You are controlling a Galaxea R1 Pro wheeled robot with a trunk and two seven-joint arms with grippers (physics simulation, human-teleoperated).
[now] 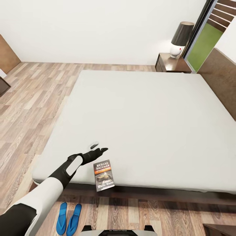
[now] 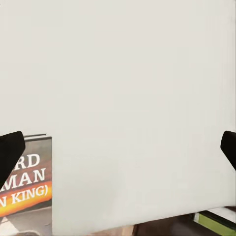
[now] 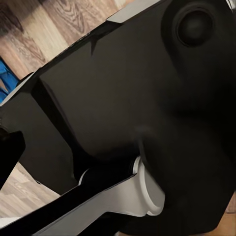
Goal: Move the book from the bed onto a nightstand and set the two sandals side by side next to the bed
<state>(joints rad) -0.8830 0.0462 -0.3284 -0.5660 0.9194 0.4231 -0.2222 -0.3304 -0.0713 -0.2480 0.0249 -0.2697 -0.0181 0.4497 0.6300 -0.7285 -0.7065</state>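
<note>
The book [image 1: 104, 175] lies flat on the bed [image 1: 147, 124], at the near edge of the pale mattress. It reappears in the left wrist view as the book [image 2: 24, 189], beside one fingertip. My left gripper [image 1: 99, 147] hovers open just beyond the book's far end, empty, with mattress [image 2: 128, 98] between its fingertips [image 2: 10, 152]. Two blue sandals [image 1: 68, 219] rest side by side on the floor at the bed's near side. A nightstand [image 1: 168, 64] stands at the far side of the headboard. My right gripper [image 3: 118, 152] shows one dark fingertip [image 3: 9, 155] against the robot's dark body.
A lamp [image 1: 180, 37] with a dark shade stands on the nightstand, next to the window [image 1: 206, 39]. The headboard [image 1: 221, 78] runs along the right. A dark brown furniture corner [image 1: 223, 229] shows at the lower right. Wood-plank floor [image 1: 29, 108] stretches left of the bed.
</note>
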